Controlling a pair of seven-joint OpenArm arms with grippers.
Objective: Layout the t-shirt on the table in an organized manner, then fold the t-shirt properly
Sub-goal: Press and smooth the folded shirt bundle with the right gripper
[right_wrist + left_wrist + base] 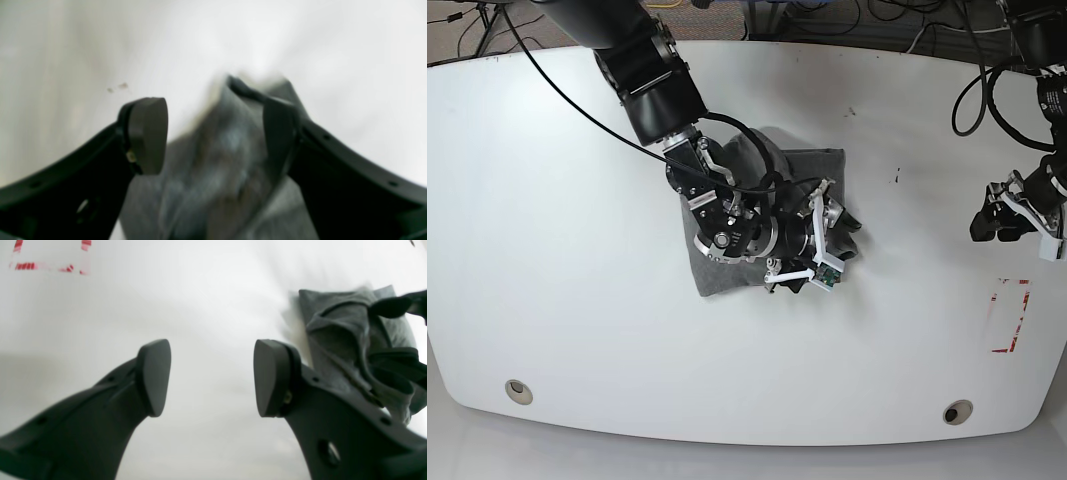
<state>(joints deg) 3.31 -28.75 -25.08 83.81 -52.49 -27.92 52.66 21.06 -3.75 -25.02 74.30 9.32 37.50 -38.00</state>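
Right end effector (213, 133) spread over the bunched t-shirt (757, 215), centre frame. Left end effector (211, 376) (also spread, empty) hangs well apart at right edge.

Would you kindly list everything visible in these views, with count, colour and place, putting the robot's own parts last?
t-shirt: one, heather grey, bunched at mid-table under the right arm.
table: one, glossy white, fills the base view.
round holes: two, near the front edge, at either corner.
tape mark: one, red and white, near the left arm.
cables: several, dark, beyond the far edge.
right tool: one, black, open over the t-shirt.
left tool: one, black, open over bare table.
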